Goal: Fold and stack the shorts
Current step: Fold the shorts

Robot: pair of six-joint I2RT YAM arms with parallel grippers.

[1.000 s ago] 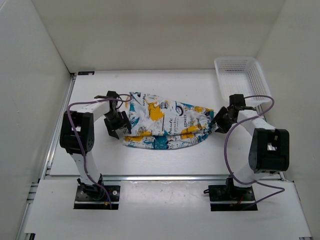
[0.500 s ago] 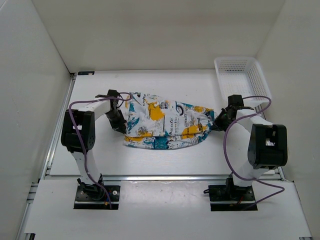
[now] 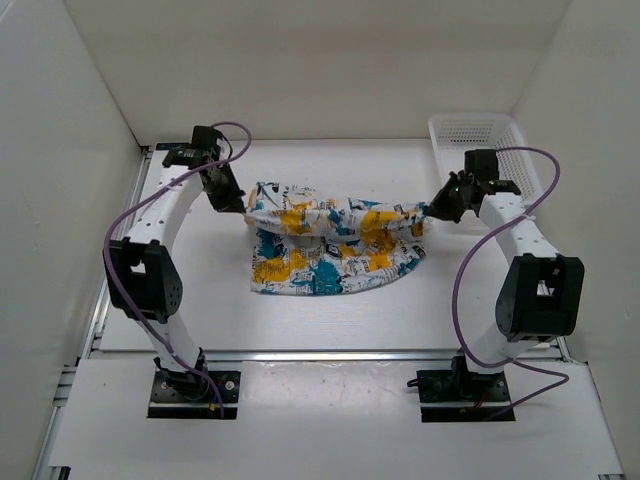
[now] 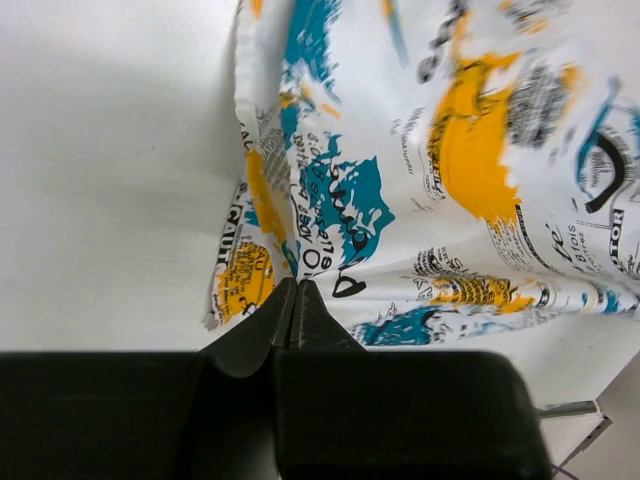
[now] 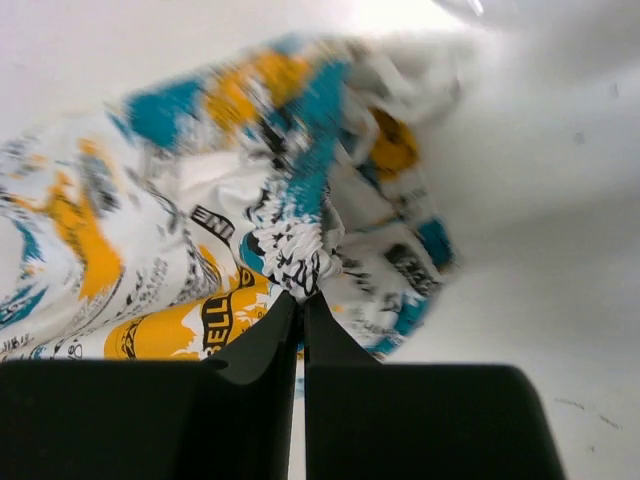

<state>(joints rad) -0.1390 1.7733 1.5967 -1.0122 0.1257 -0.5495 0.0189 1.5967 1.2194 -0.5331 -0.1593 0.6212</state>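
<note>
table: white, shorts lying mid-table between the two arms
shorts: white with teal, yellow-orange and black print; near part rests rumpled on the table with a rounded near hem; far edge is pulled into a band running left to right between the grippers
left gripper: at the far-left corner of the shorts, clenched on the fabric edge; left wrist view shows the fingers pinched together with the cloth corner in the tips
right gripper: at the far-right end of the shorts, clamped on gathered, bunched fabric; right wrist view shows the fingers closed on it
basket: white mesh, far right, just beyond the right gripper, apart from the shorts
</note>
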